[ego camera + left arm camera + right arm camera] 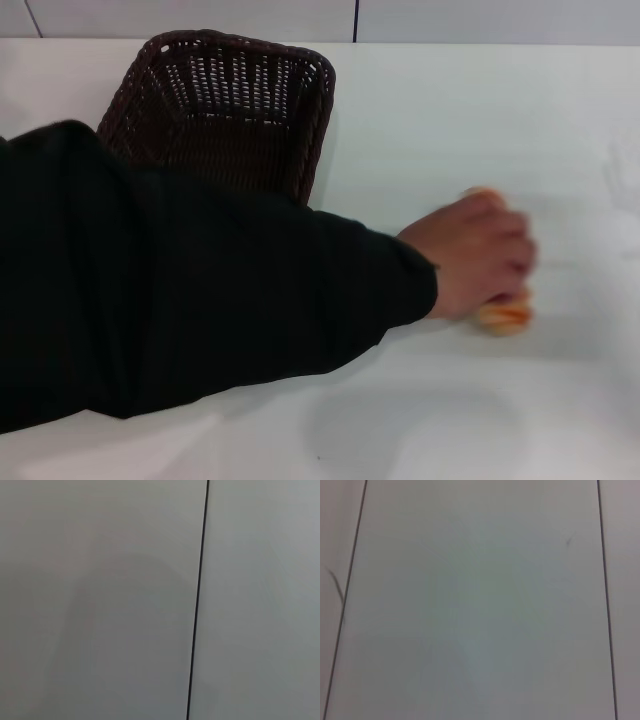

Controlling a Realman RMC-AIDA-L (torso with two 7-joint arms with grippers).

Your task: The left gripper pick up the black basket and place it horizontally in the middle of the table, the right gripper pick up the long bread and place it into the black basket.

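The black basket (225,110) is a dark woven wicker tray standing at the back left of the white table (450,110), its long side running away from me. The long bread (505,316) lies at the right of the table; only its tan and orange ends show, because a bare hand (478,255) grips it. The hand belongs to a person's arm in a black sleeve (180,290) reaching across from the left. Neither robot gripper shows in any view. The two wrist views show only plain pale panels with dark seams.
The black sleeve covers the left and middle front of the table and part of the basket's near end. A pale wall runs behind the table's far edge.
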